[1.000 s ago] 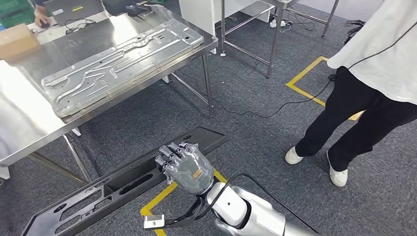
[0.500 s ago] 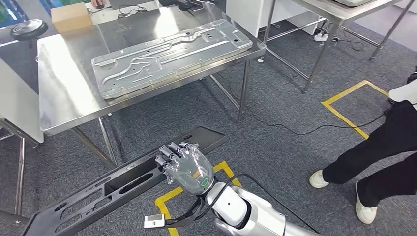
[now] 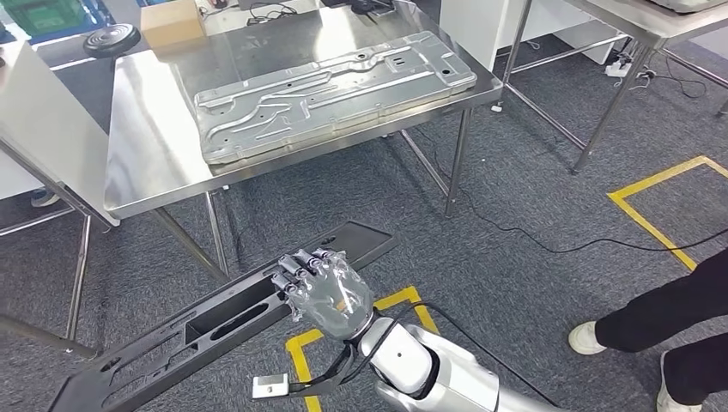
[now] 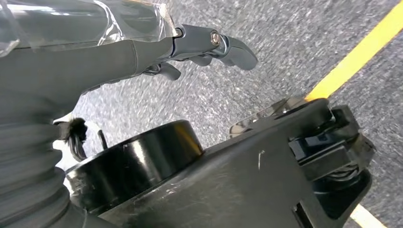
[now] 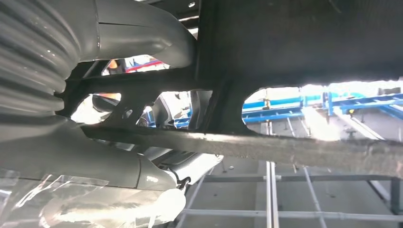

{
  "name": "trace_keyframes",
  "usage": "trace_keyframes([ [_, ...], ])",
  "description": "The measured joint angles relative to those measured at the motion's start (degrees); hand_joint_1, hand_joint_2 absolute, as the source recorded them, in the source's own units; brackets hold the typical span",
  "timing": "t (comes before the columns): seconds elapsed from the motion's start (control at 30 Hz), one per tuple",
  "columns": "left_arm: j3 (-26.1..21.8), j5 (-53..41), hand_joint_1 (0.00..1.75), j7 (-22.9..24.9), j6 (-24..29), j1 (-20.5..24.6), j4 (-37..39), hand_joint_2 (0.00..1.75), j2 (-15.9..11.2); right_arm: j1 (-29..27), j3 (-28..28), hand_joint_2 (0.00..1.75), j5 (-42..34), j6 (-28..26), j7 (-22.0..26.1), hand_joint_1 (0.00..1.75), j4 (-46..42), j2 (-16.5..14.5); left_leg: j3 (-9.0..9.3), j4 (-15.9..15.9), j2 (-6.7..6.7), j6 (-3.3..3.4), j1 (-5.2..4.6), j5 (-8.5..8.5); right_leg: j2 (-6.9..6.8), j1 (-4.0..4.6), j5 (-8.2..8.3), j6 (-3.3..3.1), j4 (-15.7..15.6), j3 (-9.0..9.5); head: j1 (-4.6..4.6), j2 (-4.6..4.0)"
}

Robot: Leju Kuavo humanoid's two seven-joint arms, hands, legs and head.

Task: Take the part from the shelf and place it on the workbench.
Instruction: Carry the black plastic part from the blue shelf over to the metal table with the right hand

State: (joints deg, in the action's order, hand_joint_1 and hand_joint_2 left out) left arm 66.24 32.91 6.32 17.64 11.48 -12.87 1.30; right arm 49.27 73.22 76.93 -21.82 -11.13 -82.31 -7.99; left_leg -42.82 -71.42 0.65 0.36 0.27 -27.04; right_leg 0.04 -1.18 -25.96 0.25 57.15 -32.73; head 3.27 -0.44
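Note:
The part is a long black plastic frame [image 3: 215,313] with several cut-outs, held level over the grey carpet in the head view. My right hand [image 3: 324,292] grips its near edge close to the right end. From underneath, in the right wrist view, the dark frame [image 5: 294,33] crosses the picture and my right hand [image 5: 119,42] wraps around one of its bars. The steel workbench [image 3: 146,129] stands ahead, with a large silver stamped panel [image 3: 335,90] lying on it. My left hand [image 4: 95,52] hangs over the carpet, holding nothing, its fingers [image 4: 214,42] loosely apart.
A cardboard box [image 3: 172,24] and a black disc [image 3: 112,39] sit at the workbench's far end. A white panel [image 3: 43,129] stands at its left. Yellow tape [image 3: 670,215] and a black cable [image 3: 515,232] lie on the carpet. A person's legs [image 3: 670,326] are at the right.
The whole picture has shifted right as the camera turned: the workbench is now nearer the middle and the person is mostly out at the right. My right hand still holds the frame the same way.

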Motion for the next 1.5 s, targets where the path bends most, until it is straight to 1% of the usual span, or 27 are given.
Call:
trace_keyframes([
  [0.07, -0.07, 0.31, 0.00, 0.37, -0.07, -0.04, 0.00, 1.75, 0.00, 0.18, 0.01, 1.75, 0.22, 0.20, -0.01, 1.75, -0.01, -0.09, 3.68, 8.09, -0.26, 1.04, -0.41, 4.14, -0.40, 0.18, -0.33, 0.06, -0.06, 0.54, -0.01, 0.00],
  [0.13, -0.11, 0.56, 0.00, 0.70, -0.05, 0.00, 0.00, 1.75, -0.05, 0.48, 0.01, 1.75, 0.29, 0.41, -0.08, 1.75, -0.02, -0.15, 6.78, 14.64, -0.78, 2.33, -1.10, 6.27, -0.77, 0.35, -0.62, 0.37, -0.15, 0.88, -0.02, 0.00],
  [0.2, -0.14, 0.86, 0.00, 1.08, -0.04, -0.06, 0.00, 1.75, -0.08, 0.67, 0.02, 1.75, 0.29, 0.67, -0.14, 1.75, -0.02, -0.19, 7.40, 16.05, -0.98, 3.09, -1.59, 6.08, -1.17, 0.26, -0.75, 0.99, -0.44, 1.03, -0.02, 0.00],
  [0.27, -0.16, 1.08, 0.00, 1.29, -0.05, -0.21, 0.00, 1.75, -0.04, 0.72, 0.02, 1.75, 0.31, 0.84, -0.14, 1.75, -0.07, -0.27, 8.34, 17.23, -0.70, 3.32, -1.37, 6.38, -1.23, 0.26, -1.01, 1.58, -0.59, 1.36, -0.03, 0.00],
  [0.33, -0.20, 1.14, 0.00, 1.30, -0.06, -0.20, 0.00, 1.75, -0.02, 0.92, 0.02, 1.75, 0.32, 1.00, -0.13, 1.75, -0.13, -0.24, 9.58, 18.53, -0.48, 3.37, -0.92, 6.78, -0.82, 0.41, -2.72, 1.98, 2.44, 0.13, -0.07, 0.00],
  [0.4, -0.22, 1.17, 0.00, 1.31, -0.07, -0.14, 0.00, 1.75, 0.06, 1.12, 0.05, 1.75, 0.32, 1.36, -0.13, 1.75, -0.15, -0.01, 9.93, 18.71, -0.36, 3.51, -0.89, 6.70, -0.47, 0.37, -5.76, 2.32, 9.80, -3.93, -0.08, 0.00],
  [0.43, -0.23, 1.18, 0.00, 1.31, -0.09, -0.17, 0.00, 1.75, 0.11, 1.15, 0.09, 1.75, 0.32, 1.57, -0.14, 1.75, -0.15, 0.15, 9.99, 18.69, -0.25, 3.55, -0.91, 6.62, -0.40, 0.37, -6.71, 2.48, 13.19, -6.05, -0.08, 0.00],
  [0.47, -0.23, 1.16, 0.00, 1.31, -0.13, -0.26, 0.00, 1.75, 0.17, 1.14, 0.15, 1.75, 0.32, 1.74, -0.15, 1.75, -0.15, 0.31, 10.05, 18.66, -0.14, 3.55, -0.92, 6.51, -0.36, 0.36, -6.60, 2.62, 14.76, -7.34, -0.08, 0.00],
  [0.5, -0.23, 1.14, 0.00, 1.31, -0.18, -0.35, 0.00, 1.75, 0.19, 1.16, 0.20, 1.75, 0.32, 1.90, -0.15, 1.75, -0.15, 0.42, 10.14, 18.61, 0.00, 3.47, -0.89, 6.40, -0.33, 0.32, -5.33, 2.69, 13.99, -7.47, -0.08, 0.00],
  [0.53, -0.23, 1.06, 0.00, 1.31, -0.25, -0.43, 0.00, 1.75, 0.20, 1.20, 0.23, 1.75, 0.32, 2.05, -0.15, 1.75, -0.15, 0.49, 10.25, 18.49, 0.13, 3.31, -0.84, 6.24, -0.33, 0.26, -3.20, 2.74, 11.04, -6.44, -0.08, 0.00],
  [0.6, -0.23, 0.86, 0.00, 1.31, -0.42, -0.44, 0.00, 1.75, 0.20, 1.47, 0.28, 1.75, 0.34, 2.39, -0.15, 1.75, -0.15, 0.52, 10.24, 17.84, 0.38, 2.78, -0.92, 5.67, -0.21, 0.12, 0.95, 2.65, 3.04, -3.03, -0.08, 0.00],
  [0.63, -0.23, 0.73, 0.00, 1.30, -0.50, -0.40, 0.00, 1.75, 0.20, 1.67, 0.30, 1.75, 0.37, 2.56, -0.16, 1.75, -0.15, 0.49, 10.13, 17.47, 0.46, 2.52, -1.03, 5.34, -0.14, 0.10, 1.99, 2.42, 0.43, -1.88, -0.08, 0.00],
  [0.67, -0.23, 0.61, 0.00, 1.28, -0.57, -0.37, 0.00, 1.75, 0.19, 1.87, 0.31, 1.75, 0.39, 2.76, -0.19, 1.75, -0.15, 0.49, 10.01, 17.18, 0.51, 2.29, -1.15, 5.06, -0.08, 0.16, 2.34, 2.10, -0.84, -1.34, -0.07, 0.00],
  [0.77, -0.23, 0.31, 0.00, 1.20, -0.71, -0.47, 0.00, 1.75, 0.13, 2.53, 0.32, 1.75, 0.52, 3.37, -0.26, 1.75, -0.14, 0.48, 9.82, 16.66, 0.48, 1.76, -1.01, 4.47, -0.13, 0.27, 2.31, 1.02, -1.05, -1.31, -0.06, 0.00],
  [0.8, -0.23, 0.26, 0.00, 1.17, -0.72, -0.50, 0.00, 1.75, 0.10, 2.80, 0.32, 1.75, 0.62, 3.51, -0.26, 1.75, -0.14, 0.48, 9.38, 15.61, 0.40, 1.47, -0.86, 3.73, -0.13, 0.14, 2.38, 0.72, -1.09, -1.27, -0.06, 0.00],
  [0.83, -0.23, 0.24, 0.00, 1.15, -0.72, -0.49, 0.00, 1.75, 0.08, 3.08, 0.32, 1.75, 0.74, 3.64, -0.26, 1.75, -0.14, 0.47, 8.37, 13.31, 0.32, 1.10, -0.69, 2.41, -0.14, -0.05, 2.43, 0.45, -1.13, -1.25, -0.05, 0.00],
  [0.93, -0.23, 0.24, 0.00, 1.06, -0.71, -0.52, 0.00, 1.75, 0.09, 3.53, 0.39, 1.75, 1.04, 4.32, -0.23, 1.75, -0.13, 0.50, 2.77, 1.56, 0.12, -0.02, 0.07, -2.61, -0.14, -0.21, 2.35, 0.05, -1.13, -1.26, -0.05, 0.00],
  [0.97, -0.23, 0.25, 0.00, 1.01, -0.72, -0.52, 0.00, 1.75, 0.10, 3.57, 0.44, 1.75, 1.08, 4.62, -0.21, 1.75, -0.13, 0.51, 1.55, -0.71, 0.05, -0.25, 0.32, -3.05, -0.15, -0.22, 2.31, 0.05, -1.12, -1.23, -0.04, 0.00],
  [1.0, -0.23, 0.23, 0.00, 0.96, -0.72, -0.51, 0.00, 1.75, 0.10, 3.62, 0.51, 1.75, 1.12, 4.86, -0.19, 1.75, -0.13, 0.53, 1.41, -0.69, -0.02, -0.36, 0.50, -2.44, -0.14, -0.23, 2.27, 0.08, -1.12, -1.18, -0.04, 0.00],
  [1.1, -0.23, 0.16, 0.00, 0.91, -0.74, -0.46, 0.02, 1.75, 0.08, 3.75, 0.63, 1.75, 1.19, 5.17, -0.14, 1.75, -0.13, 0.54, 3.30, 3.60, -0.18, -0.39, 0.66, 0.37, -0.12, -0.23, 2.18, 0.19, -1.12, -1.02, -0.05, 0.00],
  [1.17, -0.23, 0.16, 0.00, 0.91, -0.74, -0.48, 0.01, 1.75, 0.08, 3.78, 0.64, 1.75, 1.19, 5.21, -0.13, 1.75, -0.14, 0.54, 3.70, 4.38, -0.19, -0.36, 0.65, 0.77, -0.12, -0.23, 2.17, 0.21, -1.12, -1.00, -0.05, 0.00],
  [1.23, -0.23, 0.16, 0.00, 0.90, -0.73, -0.51, 0.01, 1.75, 0.07, 4.00, 0.66, 1.75, 1.20, 5.33, -0.13, 1.75, -0.15, 0.51, 6.07, 9.38, -0.33, -0.02, 0.58, 2.85, -0.11, -0.24, 2.08, 0.36, -1.13, -0.84, -0.05, 0.00],
  [1.3, -0.23, 0.16, 0.00, 0.73, -0.72, -0.52, 0.01, 1.75, 0.06, 4.50, 0.77, 1.75, 1.26, 5.68, -0.14, 1.75, -0.15, 0.49, 8.78, 15.39, -0.42, 0.76, 0.01, 4.65, -0.27, -0.20, 1.81, 1.32, -1.27, -0.59, -0.05, 0.00],
  [1.37, -0.23, 0.15, 0.00, 0.47, -0.71, -0.54, 0.00, 1.75, 0.05, 4.84, 0.86, 1.75, 1.37, 5.97, -0.15, 1.75, -0.15, 0.54, 9.85, 17.31, -0.30, 1.56, -0.18, 4.86, -0.41, -0.20, 1.08, 2.38, -0.53, -0.70, -0.07, 0.00],
  [1.4, -0.23, 0.15, 0.00, 0.37, -0.70, -0.55, 0.00, 1.75, 0.05, 4.92, 0.88, 1.75, 1.42, 6.01, -0.14, 1.75, -0.15, 0.56, 10.19, 17.57, -0.24, 1.86, -0.08, 4.95, -0.38, -0.20, 0.10, 2.56, 1.18, -1.42, -0.09, 0.00],
  [1.43, -0.23, 0.14, 0.00, 0.27, -0.69, -0.55, 0.00, 1.75, 0.06, 4.98, 0.91, 1.75, 1.45, 6.03, -0.15, 1.75, -0.15, 0.61, 10.51, 17.74, -0.21, 2.14, 0.01, 4.97, -0.32, -0.19, -1.42, 2.64, 4.24, -2.84, -0.10, 0.00],
  [1.5, -0.23, 0.14, 0.00, 0.12, -0.68, -0.56, 0.00, 1.75, 0.07, 5.04, 1.05, 1.75, 1.46, 6.07, -0.14, 1.75, -0.15, 0.73, 10.83, 17.74, -0.19, 2.59, -0.22, 4.69, -0.17, -0.11, -4.74, 2.71, 12.49, -7.12, -0.11, 0.00],
])
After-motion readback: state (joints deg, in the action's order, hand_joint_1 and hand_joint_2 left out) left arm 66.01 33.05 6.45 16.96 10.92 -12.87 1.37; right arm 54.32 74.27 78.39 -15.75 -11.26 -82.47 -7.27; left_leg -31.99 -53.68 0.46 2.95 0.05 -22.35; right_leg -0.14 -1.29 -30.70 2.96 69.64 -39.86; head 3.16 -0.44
